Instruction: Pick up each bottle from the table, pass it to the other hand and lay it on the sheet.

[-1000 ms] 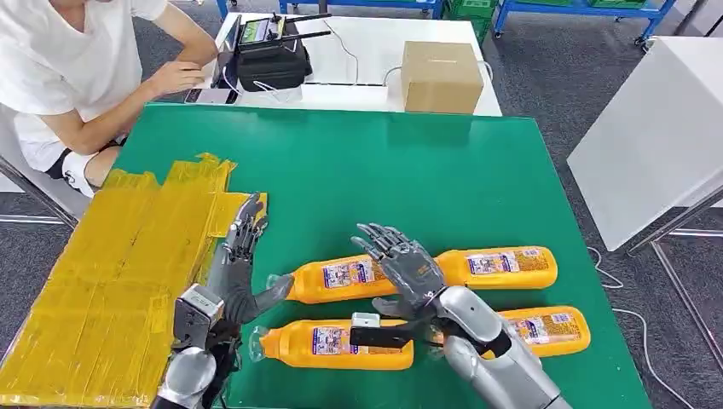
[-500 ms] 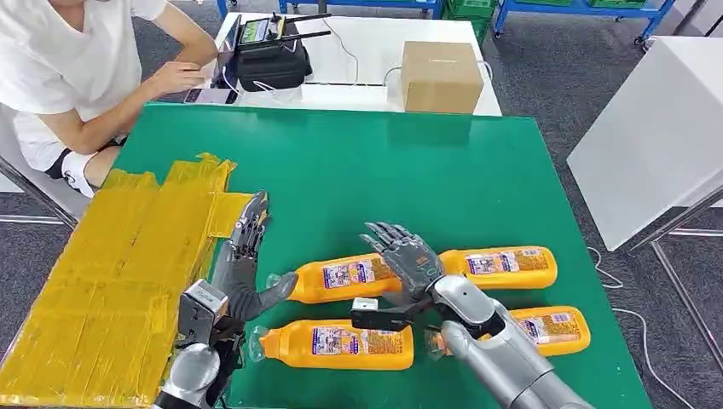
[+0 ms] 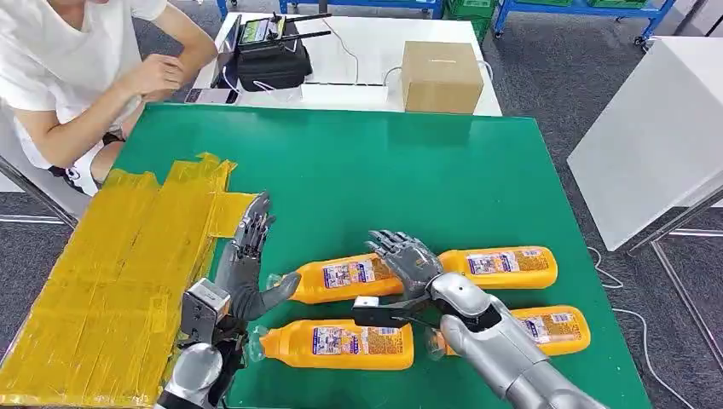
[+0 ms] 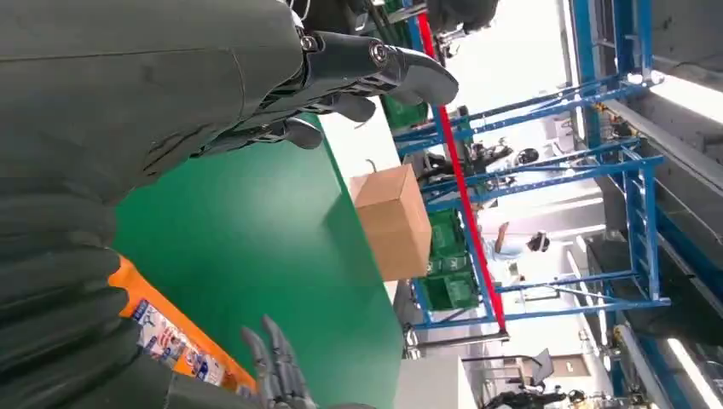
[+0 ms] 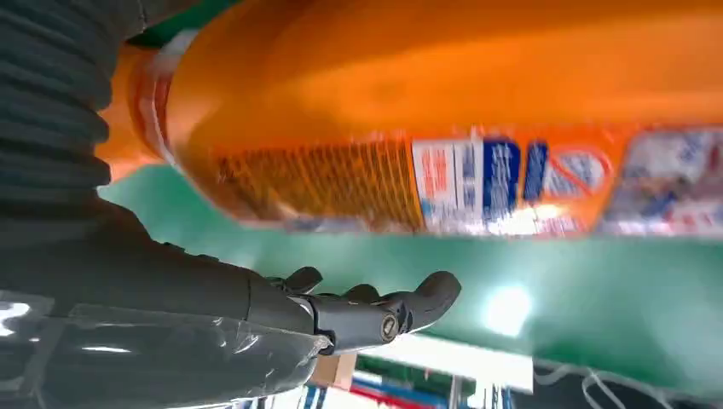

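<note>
Four orange bottles [image 3: 341, 278] lie on the green table [image 3: 409, 170], all to the right of the yellow sheet [image 3: 111, 273]. The right hand [image 3: 409, 260] hovers with fingers spread over one bottle, seemingly not touching. The left hand [image 3: 243, 260] is open beside the sheet's edge

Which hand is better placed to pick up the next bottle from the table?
The right hand. It is open, spread over the far-left bottle, with no grip yet. The left hand is open beside the yellow sheet, ready to receive.
</note>
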Controlling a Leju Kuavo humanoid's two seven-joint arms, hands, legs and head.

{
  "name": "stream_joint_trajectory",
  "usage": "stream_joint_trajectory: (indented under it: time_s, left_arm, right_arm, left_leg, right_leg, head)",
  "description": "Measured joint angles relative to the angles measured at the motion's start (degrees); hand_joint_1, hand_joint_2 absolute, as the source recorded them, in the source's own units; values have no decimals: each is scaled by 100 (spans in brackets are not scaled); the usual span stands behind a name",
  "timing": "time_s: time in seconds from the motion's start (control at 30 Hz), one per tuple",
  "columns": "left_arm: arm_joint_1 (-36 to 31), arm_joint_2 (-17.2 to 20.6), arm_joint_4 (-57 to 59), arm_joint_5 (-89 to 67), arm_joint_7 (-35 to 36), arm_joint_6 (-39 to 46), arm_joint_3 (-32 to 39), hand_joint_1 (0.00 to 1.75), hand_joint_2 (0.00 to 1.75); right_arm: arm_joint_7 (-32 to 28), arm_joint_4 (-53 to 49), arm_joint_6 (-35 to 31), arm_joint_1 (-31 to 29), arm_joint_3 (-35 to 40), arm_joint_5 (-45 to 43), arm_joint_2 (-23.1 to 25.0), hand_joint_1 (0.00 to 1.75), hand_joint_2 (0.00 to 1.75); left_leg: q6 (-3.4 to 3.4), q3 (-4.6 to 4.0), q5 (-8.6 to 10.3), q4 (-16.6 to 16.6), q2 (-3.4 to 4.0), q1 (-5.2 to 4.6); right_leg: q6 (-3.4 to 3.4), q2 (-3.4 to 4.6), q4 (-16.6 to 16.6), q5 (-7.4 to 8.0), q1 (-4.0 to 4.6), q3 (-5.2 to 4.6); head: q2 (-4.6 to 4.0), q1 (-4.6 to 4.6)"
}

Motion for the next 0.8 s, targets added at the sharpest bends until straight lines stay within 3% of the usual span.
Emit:
stream_joint_trajectory:
  time_s: [0.27, 0.3, 0.33, 0.37, 0.8]
  left_arm:
    - [-148, -52, 125, 120, 2, -48, -81, 0, 175]
    - [-174, -59, 151, 157, -2, -50, -90, 0, 175]
    - [-195, -61, 171, 173, -9, -52, -109, 0, 175]
    - [-212, -61, 190, 197, -22, -55, -131, 0, 175]
    - [-280, -76, 348, 400, -111, -39, -238, 0, 175]
  right_arm:
    - [-147, 711, 216, -344, 87, -61, 243, 0, 175]
    - [-164, 838, 249, -412, 105, -46, 288, 49, 175]
    - [-184, 960, 273, -481, 140, -24, 328, 152, 175]
    - [-212, 1069, 284, -550, 177, -11, 363, 173, 175]
    - [-428, 1897, 46, -912, 474, -20, 643, 175, 175]
  left_leg:
    - [0, 1, 1, 0, 1, 0]
    - [-1, 1, 1, 0, 2, 1]
    - [-1, 3, 1, 0, 2, 1]
    - [-1, 4, 1, 0, 2, 1]
    - [-1, 12, 2, 0, 3, 1]
  right_leg:
    - [0, 1, 1, 0, 1, 0]
    - [0, 1, 1, 0, 1, 0]
    - [0, 1, 1, 0, 1, 1]
    - [0, 1, 1, 0, 1, 1]
    - [0, 2, 1, 0, 1, 8]
  head:
    - [0, 0]
    - [0, 0]
    - [0, 0]
    - [0, 0]
    - [0, 0]
